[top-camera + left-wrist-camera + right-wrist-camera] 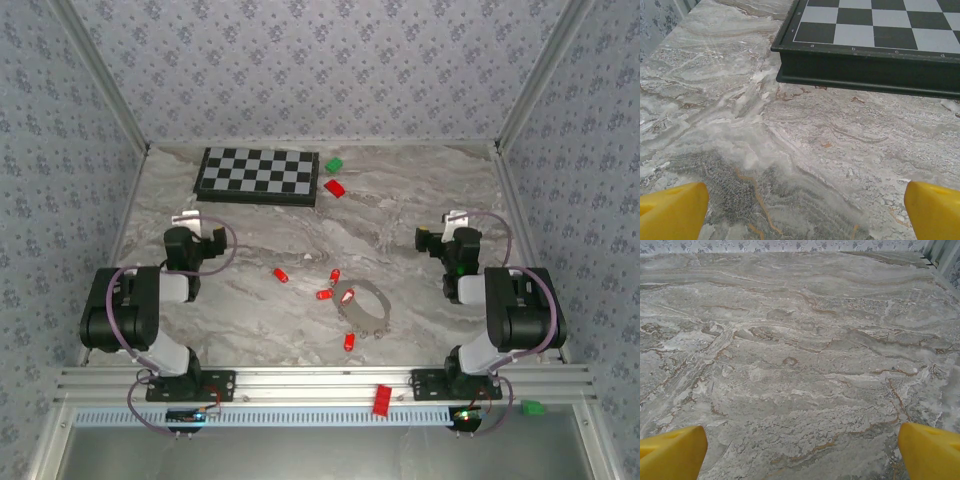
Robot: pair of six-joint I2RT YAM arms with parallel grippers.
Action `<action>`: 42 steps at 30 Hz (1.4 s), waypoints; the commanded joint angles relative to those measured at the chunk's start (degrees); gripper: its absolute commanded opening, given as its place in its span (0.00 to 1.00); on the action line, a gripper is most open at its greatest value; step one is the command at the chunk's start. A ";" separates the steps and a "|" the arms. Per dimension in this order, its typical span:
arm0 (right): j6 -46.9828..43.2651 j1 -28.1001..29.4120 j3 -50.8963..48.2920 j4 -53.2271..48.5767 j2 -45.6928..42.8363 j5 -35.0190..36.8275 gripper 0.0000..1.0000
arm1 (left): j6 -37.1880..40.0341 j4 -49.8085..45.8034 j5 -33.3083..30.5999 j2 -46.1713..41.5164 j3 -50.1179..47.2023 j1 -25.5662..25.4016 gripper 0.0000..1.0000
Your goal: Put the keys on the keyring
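- My left end effector [802, 220] hovers over the left side of the worktop [250, 250]. Its yellow fingers [670, 212] stand wide apart with nothing between them.
- From the left wrist I look across bare marbled stone at the near side wall of the chessboard [865, 65], which sits well ahead of my fingers.
- My right end effector [800, 460] hovers over the right side of the worktop. Its jaws are also spread wide and hold nothing, and under it I see only veined stone.
- The keyring [366, 306] lies flat a little right of the worktop's middle, nearer the near edge than the far one, well apart from both end effectors.
- The keys [324, 295] are five small red-headed pieces scattered around the ring.
- One key [281, 274] lies alone to the left, toward my left arm.
- Two keys sit close together just left of the ring.
- One key [348, 296] lies at the ring's far-left rim. I cannot tell whether it is threaded on the wire or merely resting there.
- One key [349, 342] lies just nearer the near edge than the ring.
- The chessboard stands by the far edge, left of the middle. A green block [333, 165] and a red block [335, 187] lie beside its right end.
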 commanded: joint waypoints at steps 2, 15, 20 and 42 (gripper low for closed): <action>-0.79 -0.37 1.09 -0.28 -0.09 -0.05 0.99 | 0.59 0.08 1.00 -0.53 1.18 0.12 1.00; -0.80 -0.36 1.07 -0.28 -0.05 0.02 0.99 | 0.57 0.09 1.00 -0.50 1.19 0.13 1.00; -0.79 -0.29 1.13 -0.37 -0.05 0.09 0.99 | 0.55 0.08 0.99 -0.49 1.19 0.10 1.00; -0.72 1.92 0.17 1.12 -1.74 8.44 0.99 | 0.60 -7.59 1.58 -4.61 3.85 0.31 1.00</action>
